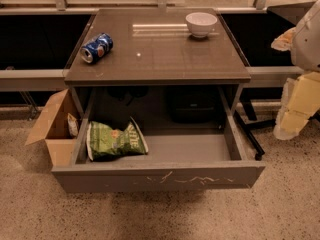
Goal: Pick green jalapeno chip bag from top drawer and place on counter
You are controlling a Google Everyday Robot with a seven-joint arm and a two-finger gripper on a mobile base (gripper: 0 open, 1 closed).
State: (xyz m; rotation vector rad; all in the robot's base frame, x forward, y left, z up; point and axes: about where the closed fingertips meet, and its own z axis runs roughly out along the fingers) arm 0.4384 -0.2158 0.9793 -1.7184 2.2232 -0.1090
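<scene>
Currently green jalapeno chip bag [116,140] lies flat at left end of top drawer [160,176], beside left wall. I read long axis left-right, white-edged end pointing right. Drawer stands pulled out, so bag looks reachable from above. Counter [160,59] overhead. Gripper [294,111] hangs at right, well apart from bag; it is fully open.
</scene>
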